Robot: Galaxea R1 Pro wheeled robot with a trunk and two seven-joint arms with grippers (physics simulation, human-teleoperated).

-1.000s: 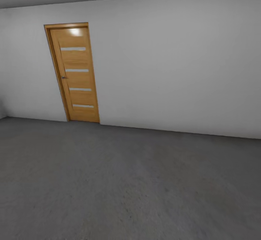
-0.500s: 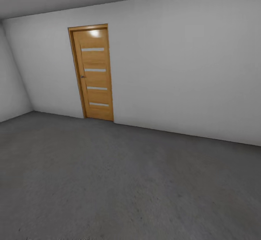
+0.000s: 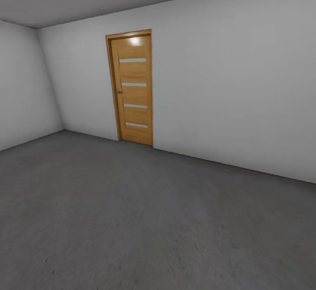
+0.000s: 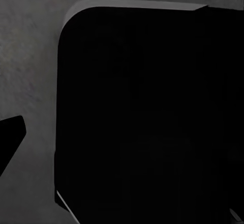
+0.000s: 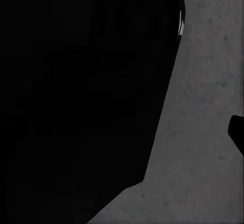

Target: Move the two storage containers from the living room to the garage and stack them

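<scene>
I am in the garage, facing its dark grey concrete floor [image 3: 131,220] and plain white walls. The two storage containers and the living room are out of view. In the left wrist view a dark fingertip [image 4: 11,137] of my left gripper [image 4: 122,142] stands far out at the frame's edge over the floor [image 4: 28,56]. The right wrist view has a fingertip [image 5: 237,132] of my right gripper [image 5: 122,132] at the opposite edge. Nothing lies between the fingers that show.
An orange-wood door [image 3: 134,88] with narrow glass slits stands shut in the far wall [image 3: 228,88]. A side wall [image 3: 22,92] meets it at a corner on the left. A large dark rounded body [image 4: 147,117] sits close before both wrist cameras [image 5: 81,92].
The head view has swung to the left: the door has slid rightward in the picture and the left corner and side wall have come into view. Nothing in the room itself has moved.
</scene>
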